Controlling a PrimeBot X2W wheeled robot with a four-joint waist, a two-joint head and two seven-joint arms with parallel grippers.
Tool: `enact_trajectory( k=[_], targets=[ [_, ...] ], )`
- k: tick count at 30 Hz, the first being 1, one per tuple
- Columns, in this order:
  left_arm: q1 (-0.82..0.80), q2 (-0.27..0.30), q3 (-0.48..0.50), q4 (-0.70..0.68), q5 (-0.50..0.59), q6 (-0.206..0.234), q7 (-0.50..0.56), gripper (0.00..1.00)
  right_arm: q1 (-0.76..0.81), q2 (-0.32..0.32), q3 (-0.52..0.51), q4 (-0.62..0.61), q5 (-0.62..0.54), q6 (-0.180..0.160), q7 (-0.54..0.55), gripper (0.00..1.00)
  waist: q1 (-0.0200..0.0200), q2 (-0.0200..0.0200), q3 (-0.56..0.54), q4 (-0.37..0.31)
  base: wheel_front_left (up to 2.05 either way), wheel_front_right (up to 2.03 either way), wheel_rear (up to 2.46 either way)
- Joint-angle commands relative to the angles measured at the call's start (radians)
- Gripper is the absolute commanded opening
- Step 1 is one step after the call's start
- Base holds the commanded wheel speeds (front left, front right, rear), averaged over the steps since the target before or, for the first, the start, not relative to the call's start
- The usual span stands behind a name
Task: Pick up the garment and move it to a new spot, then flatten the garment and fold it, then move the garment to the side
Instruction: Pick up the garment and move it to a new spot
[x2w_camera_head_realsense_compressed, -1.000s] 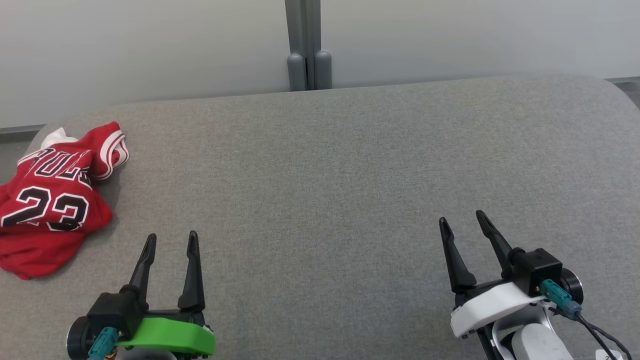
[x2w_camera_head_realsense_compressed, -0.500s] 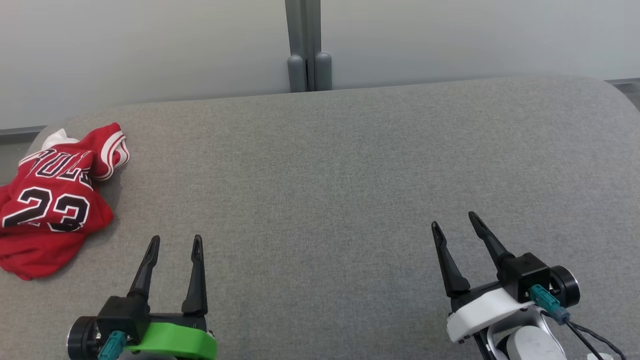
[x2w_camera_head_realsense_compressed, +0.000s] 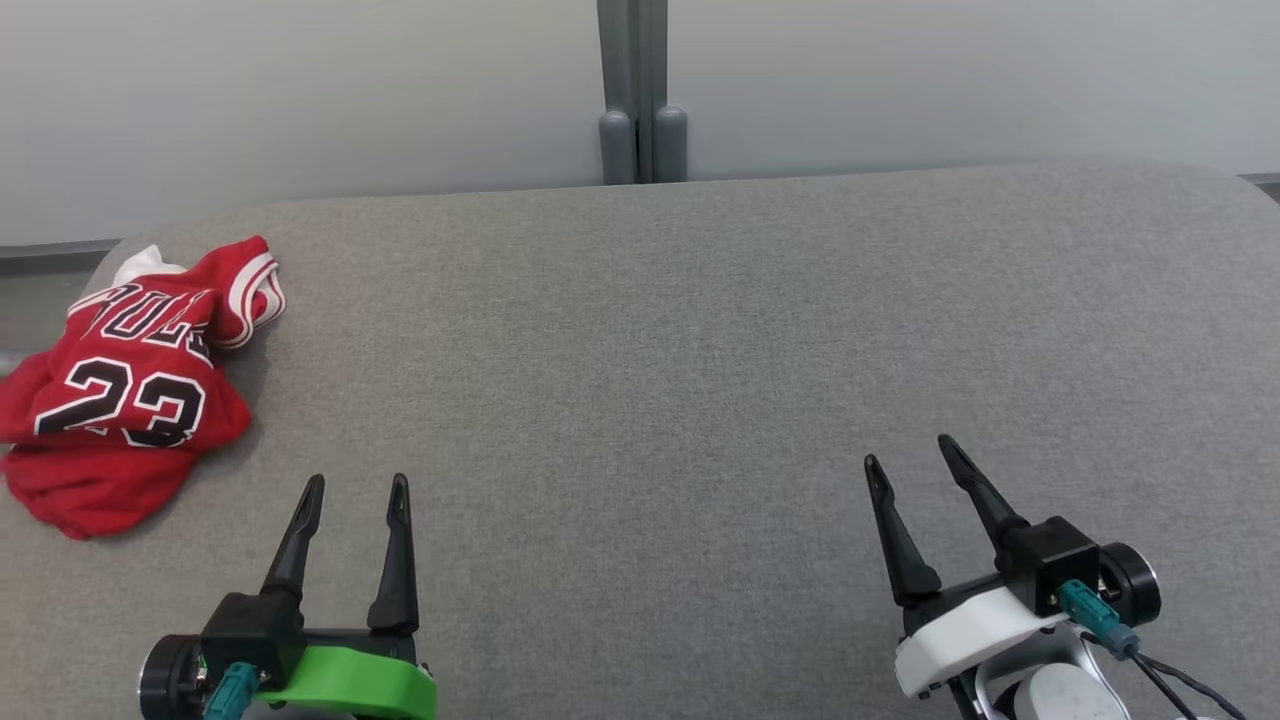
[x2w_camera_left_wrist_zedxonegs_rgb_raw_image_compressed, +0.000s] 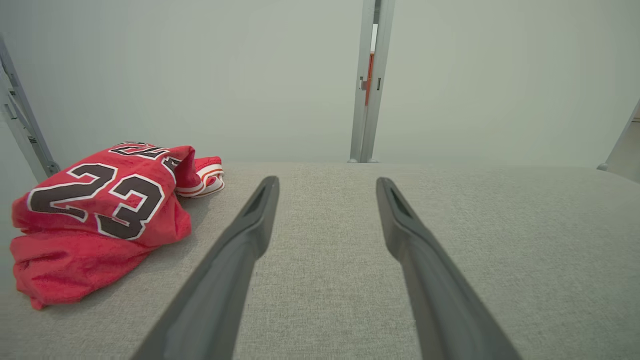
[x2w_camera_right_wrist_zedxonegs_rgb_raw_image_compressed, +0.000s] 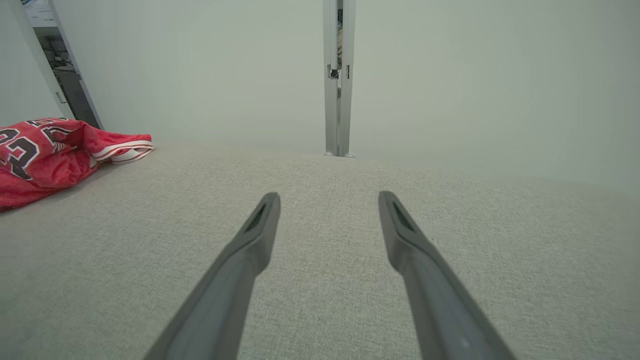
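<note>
Two pairs of jaws stand wide and empty above the grey bench (x2w_camera_head_realsense_compressed: 640, 330), while the red garment (x2w_camera_head_realsense_compressed: 130, 400) lies crumpled at the bench's far left edge, ahead and left of the left jaws. Bunched in layers, it may be pinched by one loose fold and slip free, or get nudged off that edge if the reach pushes it sideways.

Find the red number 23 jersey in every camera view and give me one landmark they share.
Head view: jersey at the far left, crumpled.
Left wrist view: jersey at the left, mid-height.
Right wrist view: jersey upper left, cut by the edge.
Shared landmark: grey upright post at top centre, right of the jersey in each.
</note>
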Motion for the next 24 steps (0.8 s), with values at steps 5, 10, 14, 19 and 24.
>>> enact_trajectory(
  k=[5,10,14,19,24],
  targets=[
    [0.009,0.006,0.005,-0.007,0.011,0.013,-0.001,1.0,0.023,-0.002,0.004,-0.007,-0.009,0.0,-0.003,1.0,0.0,0.0,-0.004,0.093,0.0,0.0,0.0],
    [0.02,0.007,0.006,-0.005,0.0,0.021,-0.001,1.0,0.036,-0.002,0.006,-0.01,-0.014,0.0,-0.003,1.0,0.0,0.0,-0.01,0.185,0.0,0.0,0.0],
    [0.033,0.006,0.015,-0.021,-0.006,0.03,-0.001,1.0,0.041,-0.003,0.012,-0.012,-0.012,0.0,-0.003,1.0,0.0,0.0,-0.012,0.255,0.0,0.0,0.0],
    [0.054,0.006,0.034,-0.035,-0.015,0.032,-0.001,1.0,0.047,-0.003,0.02,-0.013,-0.004,0.0,-0.003,1.0,0.0,0.0,-0.021,0.322,0.0,0.0,0.0],
    [0.075,0.006,0.054,-0.032,0.005,0.053,-0.001,1.0,0.06,-0.003,0.029,-0.011,0.004,0.0,-0.003,1.0,0.0,0.0,-0.038,0.373,0.0,0.0,0.0]
  ],
)
